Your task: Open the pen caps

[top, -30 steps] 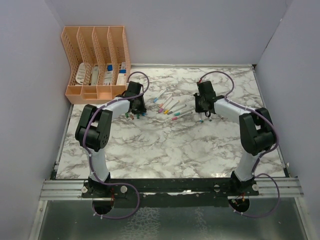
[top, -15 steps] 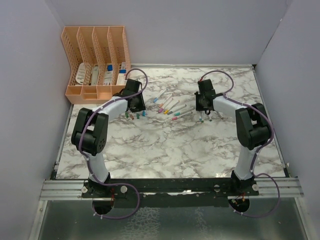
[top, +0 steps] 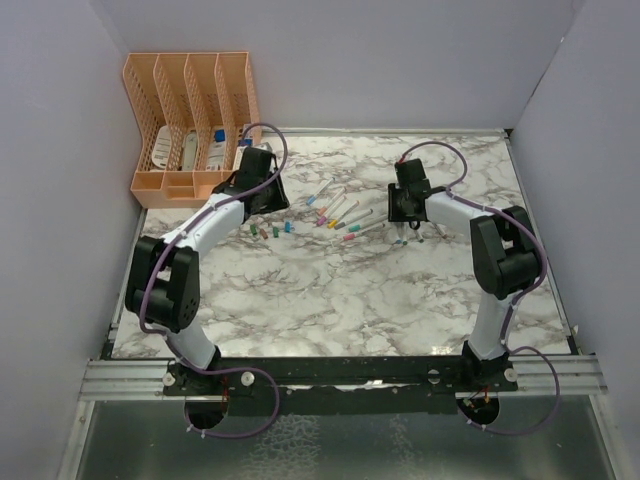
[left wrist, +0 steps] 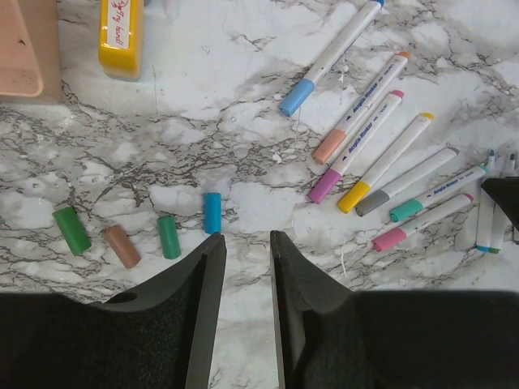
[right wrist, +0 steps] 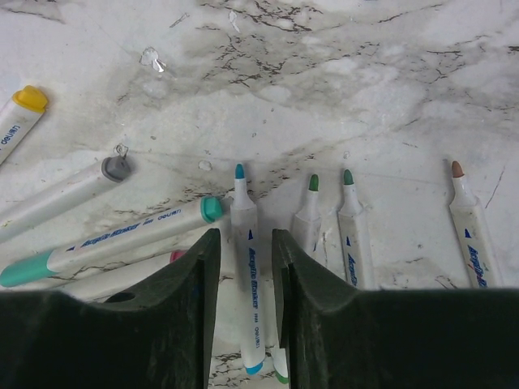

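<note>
Several loose pen caps lie in a row on the marble: green [left wrist: 71, 230], brown [left wrist: 122, 245], green [left wrist: 168, 237] and blue [left wrist: 212, 212]; they also show in the top view [top: 273, 230]. My left gripper [left wrist: 243, 238] is open and empty, above the blue cap. Several capped pens [left wrist: 381, 166] lie fanned out to its right, also in the top view [top: 340, 214]. My right gripper [right wrist: 245, 235] is open and straddles an uncapped blue-tipped pen [right wrist: 250, 267] lying on the table, with a gap on each side.
An orange desk organiser [top: 190, 110] stands at the back left. A yellow bottle [left wrist: 120, 36] lies beside it. Uncapped pens with green [right wrist: 350, 223] and brown [right wrist: 468, 219] tips lie right of my right gripper. Capped teal [right wrist: 122, 239], grey [right wrist: 65, 194] and yellow [right wrist: 18, 117] pens lie to its left.
My left arm has swung its elbow left and raised the gripper nearly straight up, above the caps. The right gripper has stayed over the uncapped pens.
</note>
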Action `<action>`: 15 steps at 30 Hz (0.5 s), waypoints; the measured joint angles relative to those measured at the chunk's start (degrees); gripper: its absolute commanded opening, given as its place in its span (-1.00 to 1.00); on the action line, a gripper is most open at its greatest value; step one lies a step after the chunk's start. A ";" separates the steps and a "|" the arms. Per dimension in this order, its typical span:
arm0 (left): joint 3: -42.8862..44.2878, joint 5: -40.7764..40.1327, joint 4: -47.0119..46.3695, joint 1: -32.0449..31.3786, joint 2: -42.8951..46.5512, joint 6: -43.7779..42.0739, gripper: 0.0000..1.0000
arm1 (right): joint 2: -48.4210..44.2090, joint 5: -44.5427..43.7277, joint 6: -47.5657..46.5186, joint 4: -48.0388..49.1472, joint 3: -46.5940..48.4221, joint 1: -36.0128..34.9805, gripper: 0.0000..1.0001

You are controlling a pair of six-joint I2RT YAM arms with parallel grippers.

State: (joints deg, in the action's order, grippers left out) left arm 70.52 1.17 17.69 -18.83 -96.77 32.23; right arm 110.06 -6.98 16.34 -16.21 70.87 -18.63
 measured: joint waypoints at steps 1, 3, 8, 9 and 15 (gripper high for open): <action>0.00 -0.02 0.07 0.00 0.37 0.00 -0.36 | 0.00 0.00 0.00 0.00 0.00 0.00 -0.35; 0.00 -0.15 0.11 0.00 1.16 0.04 -0.36 | -0.02 0.00 -0.02 0.02 0.00 0.00 -0.28; -0.04 -0.17 0.46 0.00 2.64 0.35 -0.36 | -0.46 0.46 -0.37 0.35 0.07 0.00 0.19; -0.04 -0.17 0.48 0.00 2.95 0.42 -0.36 | -0.48 0.59 -0.57 0.35 0.20 0.00 0.26; -0.83 -0.17 0.61 0.00 5.60 0.70 -0.36 | -0.13 1.53 -2.80 -0.22 5.16 0.00 0.36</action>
State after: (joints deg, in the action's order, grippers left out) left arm 69.69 0.99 18.31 -18.83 -91.18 32.93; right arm 109.93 -5.45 13.54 -16.43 76.03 -18.63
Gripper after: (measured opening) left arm 0.321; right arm 0.668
